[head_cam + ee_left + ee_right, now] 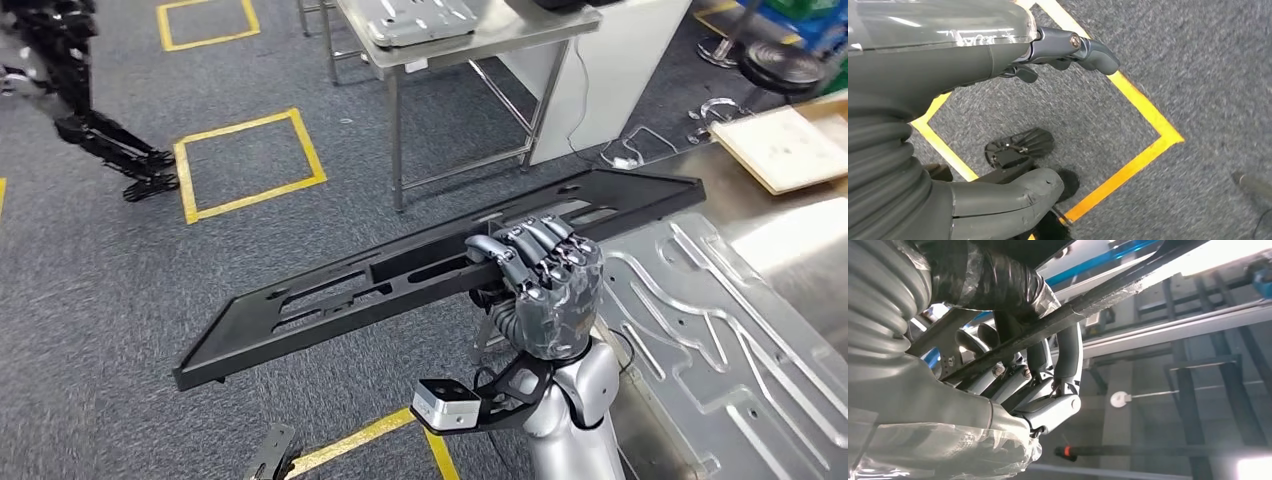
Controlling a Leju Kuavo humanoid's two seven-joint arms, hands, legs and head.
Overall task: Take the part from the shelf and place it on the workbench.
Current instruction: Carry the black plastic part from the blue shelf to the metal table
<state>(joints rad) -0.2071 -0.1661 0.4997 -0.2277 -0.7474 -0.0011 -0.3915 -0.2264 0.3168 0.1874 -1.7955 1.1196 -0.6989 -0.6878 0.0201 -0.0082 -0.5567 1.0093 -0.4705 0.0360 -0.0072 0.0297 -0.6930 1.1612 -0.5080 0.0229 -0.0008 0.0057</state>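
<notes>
Grey speckled carpet below; right robot hand (540, 275) grips flat black slotted part (330, 300); left robot hand (998, 125) empty, fingers apart.

Right robot hand (545, 275) showing dark grey fingers, mottled grey palm; silver forearm (575, 410) carrying boxy wrist camera (445, 405).

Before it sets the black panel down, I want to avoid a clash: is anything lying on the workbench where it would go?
Yes. A silver stamped metal sheet already lies on the workbench right beside the right hand holding the black panel.
</notes>
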